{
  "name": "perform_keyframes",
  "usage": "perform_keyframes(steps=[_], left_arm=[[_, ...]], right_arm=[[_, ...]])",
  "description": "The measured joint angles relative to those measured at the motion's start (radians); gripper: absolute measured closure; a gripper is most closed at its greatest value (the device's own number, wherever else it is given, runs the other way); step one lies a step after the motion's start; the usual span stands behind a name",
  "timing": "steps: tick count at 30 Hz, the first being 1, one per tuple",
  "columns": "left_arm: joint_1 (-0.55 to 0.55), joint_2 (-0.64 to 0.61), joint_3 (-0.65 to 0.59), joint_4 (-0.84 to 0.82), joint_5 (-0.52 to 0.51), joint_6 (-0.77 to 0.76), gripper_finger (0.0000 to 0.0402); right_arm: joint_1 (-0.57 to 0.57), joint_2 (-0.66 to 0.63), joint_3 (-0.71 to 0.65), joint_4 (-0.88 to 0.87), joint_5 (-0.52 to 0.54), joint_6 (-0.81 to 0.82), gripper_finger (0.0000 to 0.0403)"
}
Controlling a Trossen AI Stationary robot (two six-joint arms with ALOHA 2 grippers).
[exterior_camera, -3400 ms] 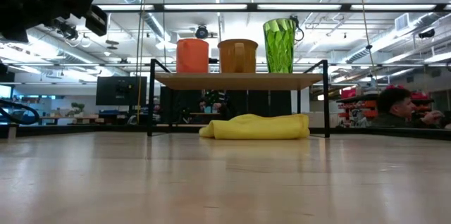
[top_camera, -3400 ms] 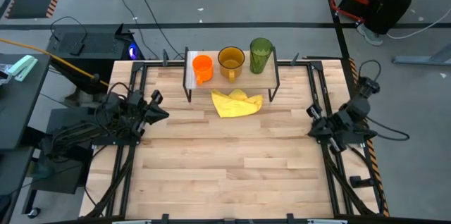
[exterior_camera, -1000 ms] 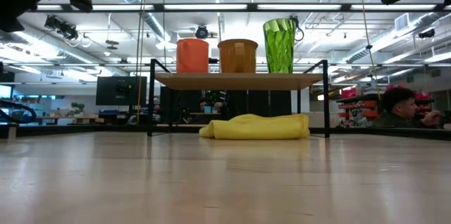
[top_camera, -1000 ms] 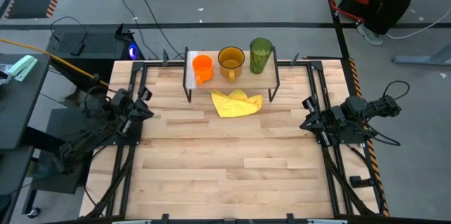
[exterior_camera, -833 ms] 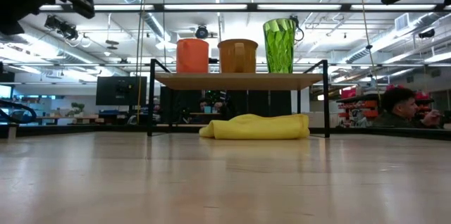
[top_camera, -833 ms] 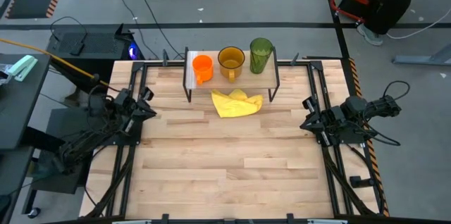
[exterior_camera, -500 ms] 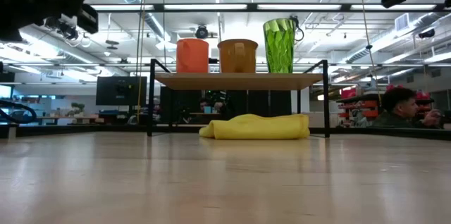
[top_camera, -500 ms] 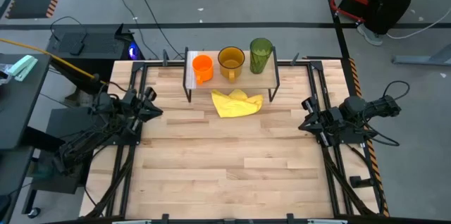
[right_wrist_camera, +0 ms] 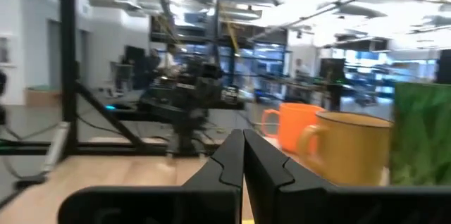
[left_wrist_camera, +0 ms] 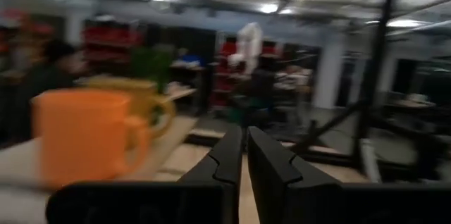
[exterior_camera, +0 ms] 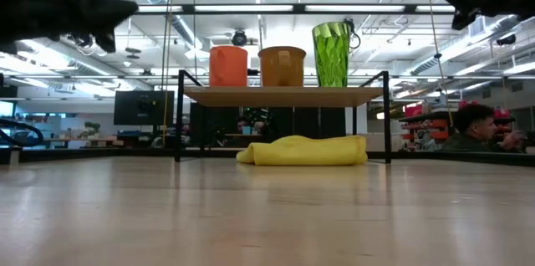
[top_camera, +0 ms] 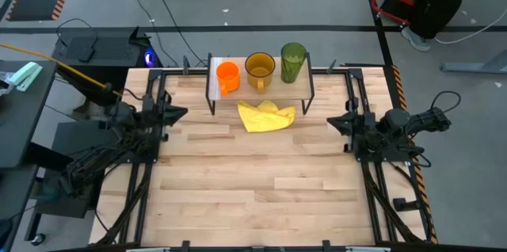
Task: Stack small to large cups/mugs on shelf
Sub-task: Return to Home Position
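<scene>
**A:** Where do your cups stand?

**B:** All on the shelf (exterior_camera: 284, 96) at the far side of your worktop (top_camera: 261, 181). The orange mug (top_camera: 227, 74) is at the left end, the amber-yellow mug (top_camera: 260, 68) is in the middle and the green tumbler (top_camera: 293, 60) is on the right. They're upright in a row, with small gaps between.

**A:** And below?

**B:** The yellow cloth (top_camera: 266, 115) lies crumpled on the worktop by the shelf's front legs.

**A:** Your grippers?

**B:** Your left gripper (top_camera: 176, 114) hangs at the worktop's left edge, closed on nothing. The right gripper (top_camera: 333, 121) is at the right edge, also closed and empty. Both are well apart from the shelf.
</scene>
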Motion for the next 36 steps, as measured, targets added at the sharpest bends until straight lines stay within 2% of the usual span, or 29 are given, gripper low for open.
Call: perform_keyframes(steps=[5,11,17,24,36], left_arm=[[0.0,0.002,0.0,-0.055,-0.119,-0.005,0.0362],[0.0,0.002,0.0,-0.055,-0.121,-0.005,0.0364],[-0.001,0.002,0.0,-0.098,-0.131,0.056,0.0372],[-0.001,0.002,0.0,-0.112,-0.132,0.071,0.0364],[-0.023,0.002,0.0,-0.221,-0.199,0.105,0.0371]], right_arm=[[0.0,0.0,0.0,-0.011,0.034,-0.018,0.0389],[0.0,0.0,0.0,-0.012,0.02,0.011,0.0389],[0.0,0.001,-0.025,-0.011,-0.107,0.034,0.0389],[0.0,0.001,-0.106,0.099,-0.112,0.022,0.0389],[0.0,0.002,-0.124,0.056,-0.112,0.038,0.0389]])
